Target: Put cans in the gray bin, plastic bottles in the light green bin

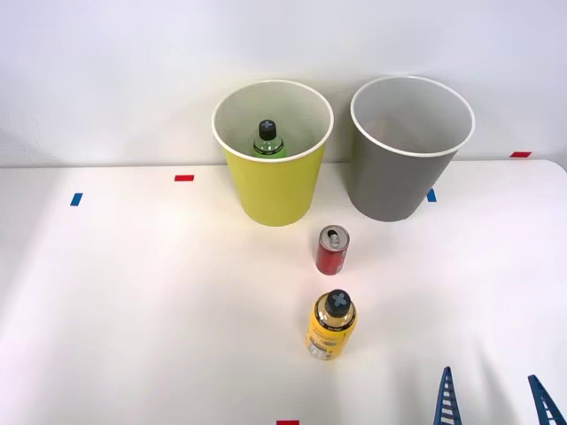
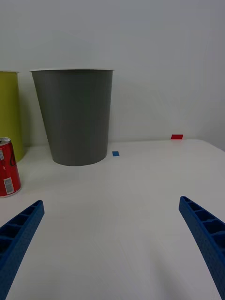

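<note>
A small red can [image 1: 332, 251] with a silver top stands upright on the white table, in front of the two bins; its side also shows as the red can [image 2: 8, 168]. Nearer to me stands a bottle [image 1: 331, 325] with a yellow label and black cap. A green bottle [image 1: 267, 140] with a black cap stands inside the light green bin [image 1: 269, 190]. The gray bin [image 1: 399, 181] stands to its right, also seen as the gray bin [image 2: 74, 117]. My right gripper [image 1: 494, 398] is open at the table's near right edge, right of the yellow bottle, with nothing between its fingers [image 2: 204, 229].
Small red and blue tape marks [image 1: 183, 178] dot the table [image 1: 133, 301]. A white wall rises just behind the bins. Wide bare table lies to the left and around my gripper.
</note>
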{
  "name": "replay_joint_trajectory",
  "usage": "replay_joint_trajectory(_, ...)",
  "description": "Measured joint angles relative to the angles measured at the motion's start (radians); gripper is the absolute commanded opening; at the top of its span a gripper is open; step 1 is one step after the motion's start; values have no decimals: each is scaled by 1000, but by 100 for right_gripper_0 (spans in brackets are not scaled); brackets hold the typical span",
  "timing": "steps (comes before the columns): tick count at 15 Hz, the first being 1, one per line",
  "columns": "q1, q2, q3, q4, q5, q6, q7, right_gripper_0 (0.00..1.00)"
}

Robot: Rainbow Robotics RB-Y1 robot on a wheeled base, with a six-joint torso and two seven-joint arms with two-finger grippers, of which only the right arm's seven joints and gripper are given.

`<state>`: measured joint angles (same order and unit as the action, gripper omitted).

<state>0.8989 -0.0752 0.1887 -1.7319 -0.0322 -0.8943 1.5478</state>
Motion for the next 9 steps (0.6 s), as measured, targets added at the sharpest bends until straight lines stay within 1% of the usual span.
replay_joint_trajectory(9, 0, 0, 0, 0, 0, 0, 0, 100)
